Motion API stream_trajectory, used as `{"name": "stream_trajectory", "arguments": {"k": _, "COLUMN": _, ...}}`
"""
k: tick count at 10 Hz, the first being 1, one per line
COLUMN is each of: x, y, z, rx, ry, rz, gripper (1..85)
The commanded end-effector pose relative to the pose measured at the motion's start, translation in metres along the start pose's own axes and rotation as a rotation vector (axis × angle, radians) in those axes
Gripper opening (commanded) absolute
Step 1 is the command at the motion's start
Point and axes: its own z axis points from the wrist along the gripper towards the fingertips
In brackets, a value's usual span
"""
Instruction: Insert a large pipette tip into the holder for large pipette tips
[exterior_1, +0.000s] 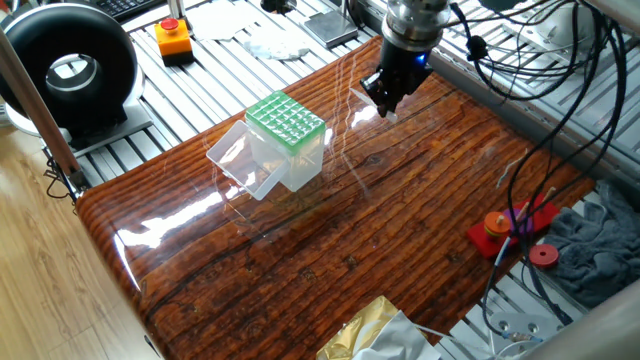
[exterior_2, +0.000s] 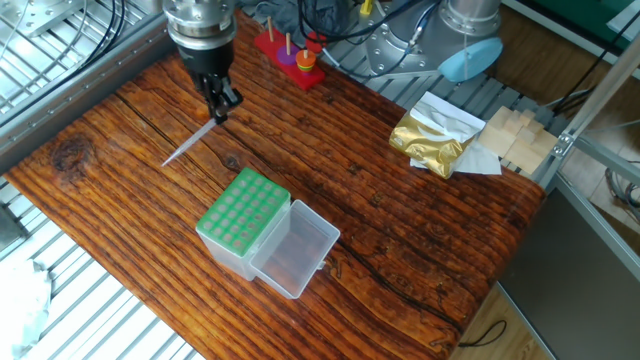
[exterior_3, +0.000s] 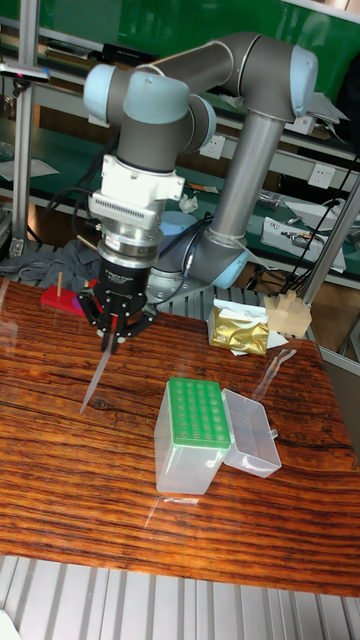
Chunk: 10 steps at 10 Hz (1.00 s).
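Carrying the large pipette tip (exterior_3: 97, 370) pinched at its wide end in the gripper (exterior_3: 113, 338), slanting, clear of the table (exterior_2: 400, 230). Holder for large pipette tips (exterior_3: 192, 432) sits nearby, lid open. Best to bring the tip upright and centre it over one hole before lowering.

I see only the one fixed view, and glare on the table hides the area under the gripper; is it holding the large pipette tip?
Observer: Yes. In the other fixed view the gripper is shut on the wide end of the large pipette tip.
Operator: Thank you. Is the tip hanging upright?
Observer: No. In the tall fixed view it slants, with its narrow end pointing down and away from the holder for large pipette tips.
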Motion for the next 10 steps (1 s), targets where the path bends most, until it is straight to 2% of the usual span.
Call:
{"name": "stream_trajectory", "arguments": {"k": 1, "x": -0.012, "y": -0.013, "z": -0.001, "rx": 0.051, "ry": -0.035, "rz": -0.106, "gripper": 1.0}}
{"name": "stream_trajectory", "arguments": {"k": 2, "x": -0.014, "y": -0.006, "z": 0.000, "rx": 0.027, "ry": -0.044, "rz": -0.108, "gripper": 1.0}}
{"name": "stream_trajectory", "arguments": {"k": 3, "x": -0.016, "y": 0.010, "z": -0.001, "rx": -0.035, "ry": -0.054, "rz": -0.092, "gripper": 1.0}}
{"name": "stream_trajectory", "arguments": {"k": 5, "x": -0.018, "y": 0.031, "z": -0.002, "rx": -0.116, "ry": -0.063, "rz": -0.065, "gripper": 1.0}}
{"name": "stream_trajectory", "arguments": {"k": 7, "x": -0.018, "y": 0.041, "z": -0.004, "rx": -0.156, "ry": -0.062, "rz": -0.051, "gripper": 1.0}}
{"name": "stream_trajectory", "arguments": {"k": 10, "x": -0.030, "y": 0.050, "z": -0.006, "rx": -0.192, "ry": -0.109, "rz": -0.019, "gripper": 1.0}}
